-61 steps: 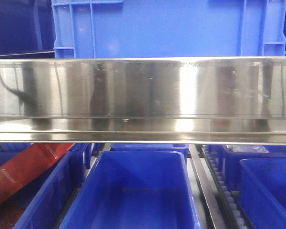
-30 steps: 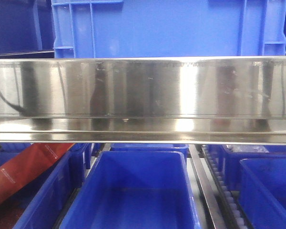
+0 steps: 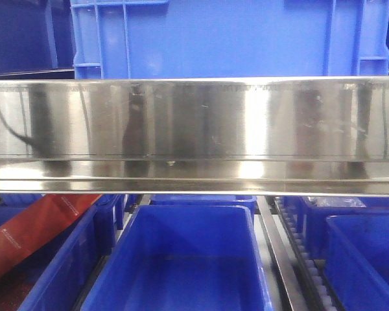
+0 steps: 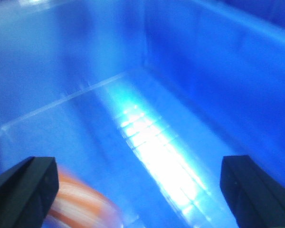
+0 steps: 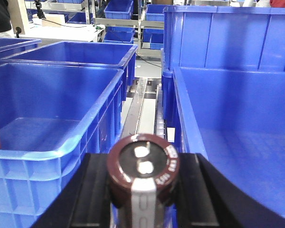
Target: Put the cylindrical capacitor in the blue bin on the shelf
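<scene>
Your right gripper (image 5: 143,202) pinches the stubby dark-brown cylindrical capacitor (image 5: 143,164), bottom centre, by its sleeve; likely rigid, light, slick. Your left gripper (image 4: 133,190) stands spread.

Left wrist view: whole frame blurred. Left fingers (image 4: 23,190) are cut off by the lower edge. Just inside the left-hand one sits an orange-and-white striped smear (image 4: 83,206), unidentifiable and also cropped below.

Right wrist view: cylindrical capacitor (image 5: 143,166) sits between the right fingers (image 5: 92,190), its lower sleeve out of frame.

Front view: the shelf (image 3: 194,116) front rail masks the bottom of the upper blue bin. Orange packet (image 3: 32,227) is cropped at the left edge.
</scene>
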Available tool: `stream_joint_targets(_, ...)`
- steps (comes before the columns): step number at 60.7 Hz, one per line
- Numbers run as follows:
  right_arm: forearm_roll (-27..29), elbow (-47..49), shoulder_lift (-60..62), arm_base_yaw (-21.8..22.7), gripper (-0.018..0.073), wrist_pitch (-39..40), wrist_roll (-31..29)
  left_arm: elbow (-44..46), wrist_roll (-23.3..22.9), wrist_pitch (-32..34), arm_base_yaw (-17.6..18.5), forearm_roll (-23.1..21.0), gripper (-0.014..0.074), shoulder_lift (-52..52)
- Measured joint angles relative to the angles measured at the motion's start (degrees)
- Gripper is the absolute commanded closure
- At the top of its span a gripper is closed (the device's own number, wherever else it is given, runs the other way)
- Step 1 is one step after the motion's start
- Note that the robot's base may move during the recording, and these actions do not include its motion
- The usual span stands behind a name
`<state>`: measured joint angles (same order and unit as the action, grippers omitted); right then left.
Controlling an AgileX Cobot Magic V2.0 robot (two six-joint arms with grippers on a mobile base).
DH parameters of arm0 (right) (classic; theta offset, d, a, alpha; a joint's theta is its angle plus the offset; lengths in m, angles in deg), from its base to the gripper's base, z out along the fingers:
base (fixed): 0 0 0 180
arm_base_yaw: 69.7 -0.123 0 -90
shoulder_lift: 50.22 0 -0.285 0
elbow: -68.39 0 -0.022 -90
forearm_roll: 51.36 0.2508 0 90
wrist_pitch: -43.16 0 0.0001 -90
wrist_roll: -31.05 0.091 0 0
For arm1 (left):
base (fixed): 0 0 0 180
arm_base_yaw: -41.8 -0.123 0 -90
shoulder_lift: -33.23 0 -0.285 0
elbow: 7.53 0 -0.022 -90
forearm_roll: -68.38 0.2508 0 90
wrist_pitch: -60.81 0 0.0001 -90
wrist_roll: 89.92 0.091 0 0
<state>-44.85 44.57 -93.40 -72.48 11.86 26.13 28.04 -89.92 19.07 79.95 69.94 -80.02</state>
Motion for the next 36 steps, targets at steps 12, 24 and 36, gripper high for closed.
stream_joint_targets(12, 0.00, 0.00, 0.00, 0.00, 0.0721, 0.00, 0.00, 0.00, 0.00, -7.91, 0.00, 0.00, 0.0352, 6.78)
stream_joint_targets(24, 0.00, 0.00, 0.00, 0.00, 0.0721, -1.50, 0.00, -1.57, 0.00, -14.80, 0.00, 1.56, 0.0634, 16.37)
stream_joint_targets(36, 0.00, 0.00, 0.00, 0.00, 0.0721, -1.99, 0.00, -13.68, -3.68, -12.74, 0.00, 5.96, 0.0668, 29.97)
